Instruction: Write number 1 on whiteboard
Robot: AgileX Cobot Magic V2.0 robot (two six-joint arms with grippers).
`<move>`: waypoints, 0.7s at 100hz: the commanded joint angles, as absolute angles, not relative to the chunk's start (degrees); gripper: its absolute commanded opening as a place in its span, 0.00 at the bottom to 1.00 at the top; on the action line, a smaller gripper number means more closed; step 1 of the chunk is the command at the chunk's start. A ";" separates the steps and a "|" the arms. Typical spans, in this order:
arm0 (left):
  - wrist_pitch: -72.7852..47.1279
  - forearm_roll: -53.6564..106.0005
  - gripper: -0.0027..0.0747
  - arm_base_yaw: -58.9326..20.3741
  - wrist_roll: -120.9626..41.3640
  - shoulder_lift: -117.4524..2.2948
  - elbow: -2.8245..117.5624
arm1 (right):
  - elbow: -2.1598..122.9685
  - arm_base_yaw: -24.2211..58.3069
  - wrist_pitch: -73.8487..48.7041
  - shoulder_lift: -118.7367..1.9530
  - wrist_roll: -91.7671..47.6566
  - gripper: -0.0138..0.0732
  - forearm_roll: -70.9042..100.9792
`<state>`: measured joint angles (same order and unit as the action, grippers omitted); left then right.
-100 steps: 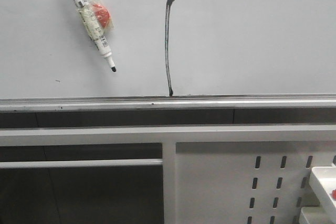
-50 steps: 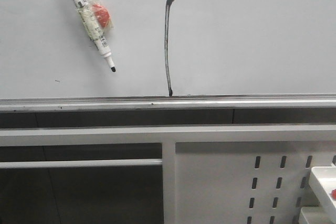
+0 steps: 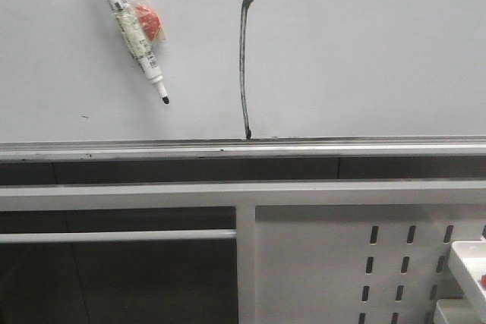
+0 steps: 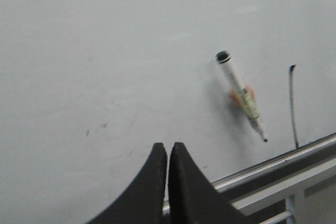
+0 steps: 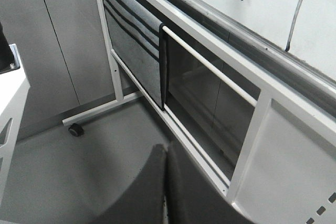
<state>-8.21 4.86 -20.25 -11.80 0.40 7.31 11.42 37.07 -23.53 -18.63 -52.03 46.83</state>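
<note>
Front view shows the number 1 (image 3: 244, 66) done on the whiteboard (image 3: 364, 51); our left gripper (image 4: 167, 153) and right gripper (image 5: 166, 156) sit apart, empty. The marker (image 3: 133, 32) beside the stroke could slip and smear it.

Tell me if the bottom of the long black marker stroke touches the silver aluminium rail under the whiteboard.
Touching. In the front view the thin black near-vertical marker stroke on the glossy pale whiteboard runs down to the silver rail with no white gap at its foot.

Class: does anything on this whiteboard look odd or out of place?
Yes. A marker sits tilted and uncapped on the whiteboard, left of the 1, with no hand holding it; a taped-on red lump seems to hold it there. The 1 bows slightly.
</note>
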 commanded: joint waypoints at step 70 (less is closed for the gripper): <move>-15.53 14.26 0.01 -10.22 -9.60 1.60 -2.21 | 12.81 36.72 -21.18 -19.08 -52.00 0.10 48.23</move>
<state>-18.90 13.48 -10.51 -10.18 0.40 -0.23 11.42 37.07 -23.53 -18.63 -51.92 46.83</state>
